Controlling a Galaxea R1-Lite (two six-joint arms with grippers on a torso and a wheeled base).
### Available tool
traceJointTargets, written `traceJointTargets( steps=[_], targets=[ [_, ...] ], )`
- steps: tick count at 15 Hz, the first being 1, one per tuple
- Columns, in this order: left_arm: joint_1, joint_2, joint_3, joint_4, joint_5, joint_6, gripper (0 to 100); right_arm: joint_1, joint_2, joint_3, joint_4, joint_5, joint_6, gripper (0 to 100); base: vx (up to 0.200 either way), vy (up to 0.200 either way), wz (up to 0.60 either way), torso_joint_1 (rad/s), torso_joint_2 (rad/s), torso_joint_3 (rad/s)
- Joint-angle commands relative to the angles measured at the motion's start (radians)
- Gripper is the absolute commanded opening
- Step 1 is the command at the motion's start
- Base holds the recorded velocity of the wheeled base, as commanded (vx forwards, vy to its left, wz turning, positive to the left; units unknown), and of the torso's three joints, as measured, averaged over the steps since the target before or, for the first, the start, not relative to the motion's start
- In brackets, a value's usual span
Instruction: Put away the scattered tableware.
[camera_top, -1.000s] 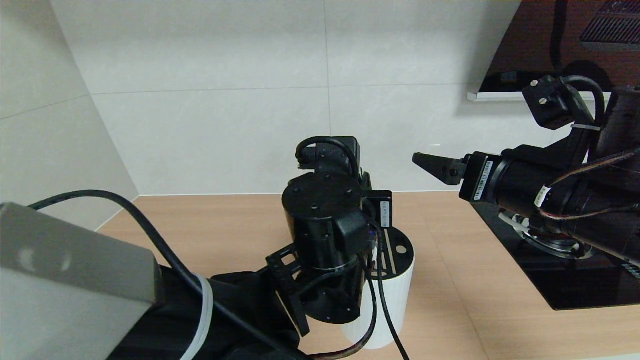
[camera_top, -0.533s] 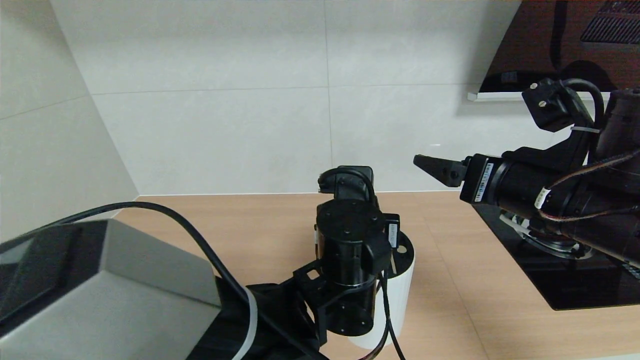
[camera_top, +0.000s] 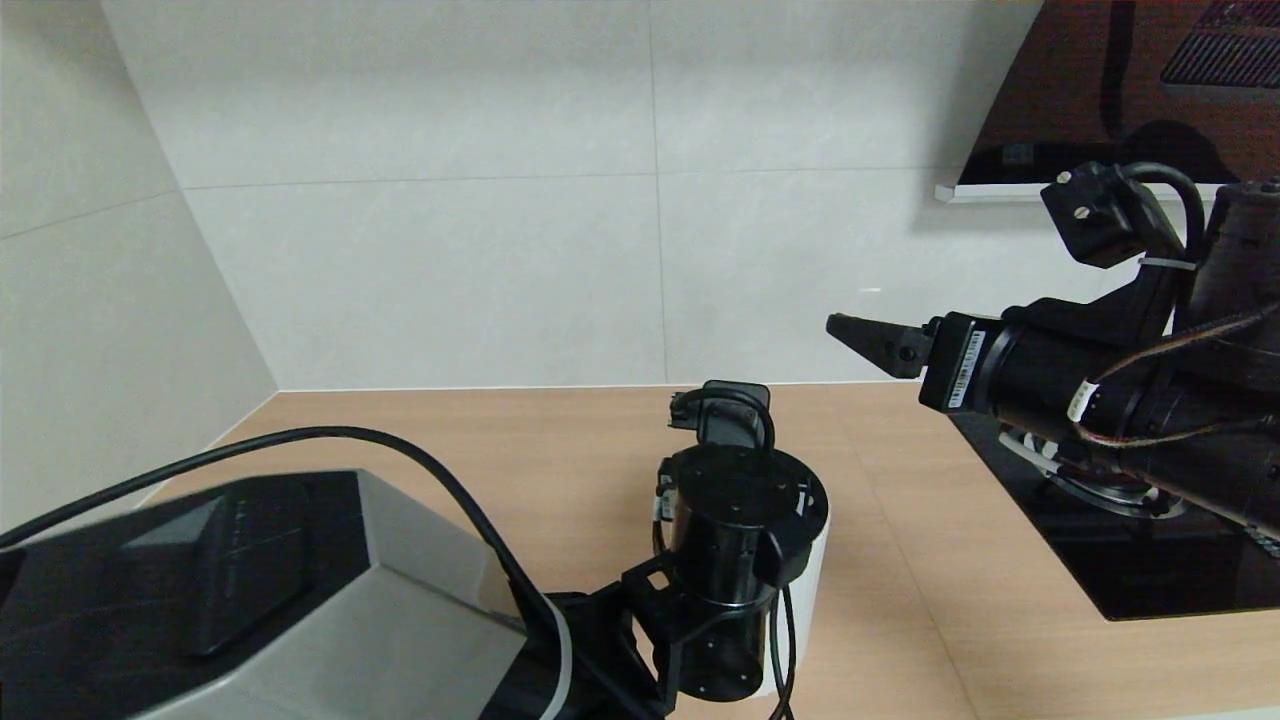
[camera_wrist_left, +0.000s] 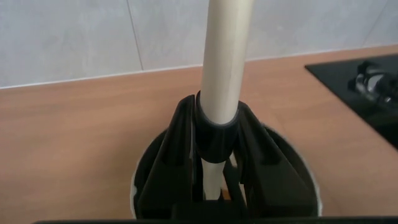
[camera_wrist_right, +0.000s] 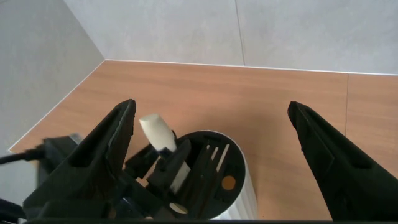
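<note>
Clamping a cream-coloured utensil handle (camera_wrist_left: 227, 56) from both sides, the left fingers (camera_wrist_left: 177, 149) are clenched on it just above the white utensil holder (camera_wrist_right: 241, 186). The handle stands nearly upright. Its lower part runs down between the fingers into the holder's black slotted top. What sort of utensil it belongs to cannot be told. The holder stands upright on the wooden bench (camera_top: 450, 440), and in the head view the left arm's wrist sits directly over it. The right fingers (camera_wrist_right: 106, 149) are released, spread wide and grasping nothing. They hang raised above the bench, well apart from the holder and to its right. A black cooktop (camera_top: 1150, 570) is set into the bench beneath the right arm, with a dark range hood (camera_top: 1100, 80) on the wall above it. Pale wall tiles (camera_top: 450, 250) rise behind the bench.
</note>
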Motion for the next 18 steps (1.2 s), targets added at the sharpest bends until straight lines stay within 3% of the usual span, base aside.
traceJointTargets(
  steps=[1, 7, 8, 15, 18],
  targets=[
    [0.0, 0.006, 0.002, 0.0, 0.0, 0.001, 0, 0.0, 0.003, 0.002, 0.0, 0.0, 0.0, 100, 0.0, 0.0, 0.0, 0.0, 0.0, 0.0],
    [0.0, 0.008, 0.002, 0.0, 0.0, 0.001, 0, 0.0, 0.003, 0.005, 0.0, 0.0, 0.0, 100, 0.0, 0.0, 0.0, 0.0, 0.0, 0.0],
    [0.0, 0.008, 0.006, 0.002, 0.0, 0.001, 100, 0.0, 0.003, 0.006, 0.0, 0.0, 0.0, 100, 0.0, 0.0, 0.0, 0.0, 0.0, 0.0],
    [0.0, -0.004, 0.012, 0.0, 0.002, 0.0, 100, 0.0, 0.003, 0.009, -0.002, 0.0, -0.014, 100, 0.0, 0.0, 0.0, 0.0, 0.0, 0.0],
    [0.018, -0.139, 0.1, 0.002, -0.021, 0.001, 100, 0.0, 0.0, 0.014, -0.002, 0.0, -0.014, 100, 0.0, 0.0, 0.0, 0.0, 0.0, 0.0]
  ],
)
